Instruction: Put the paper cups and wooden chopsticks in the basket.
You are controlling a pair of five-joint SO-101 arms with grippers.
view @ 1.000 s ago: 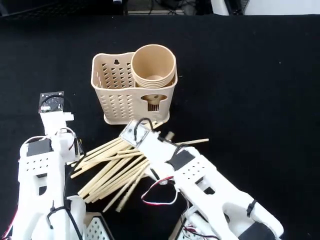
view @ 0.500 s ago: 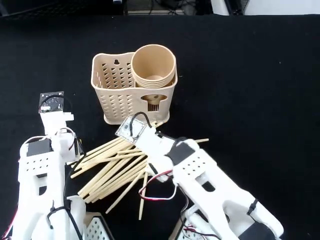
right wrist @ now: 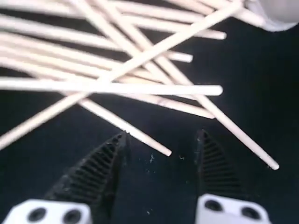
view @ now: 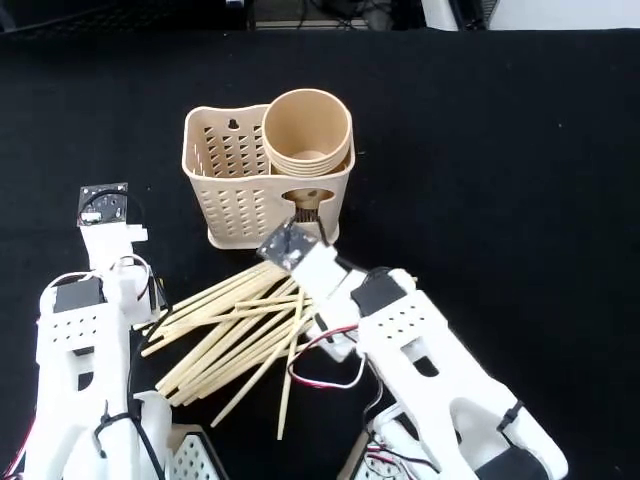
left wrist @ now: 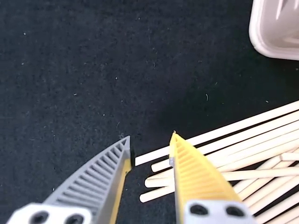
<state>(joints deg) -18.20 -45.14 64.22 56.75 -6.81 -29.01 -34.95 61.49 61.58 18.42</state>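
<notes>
A beige perforated basket stands on the black table, with stacked paper cups in its right compartment. Several wooden chopsticks lie fanned out in front of it. My right arm sits over the right end of the pile. Its gripper is open just above the cloth, and the crossed chopsticks lie just ahead of its black fingertips. My left arm is at the left. Its gripper is open at the chopstick ends, with nothing between its fingers.
The basket's corner shows beyond the left gripper. Black cloth covers the whole table, with free room to the right and behind the basket. A red and white cable loops below the right arm.
My right arm's wrist has shifted right, towards the basket's front. A few chopsticks were pushed askew, and one now points towards the table's front edge. The left arm is unmoved.
</notes>
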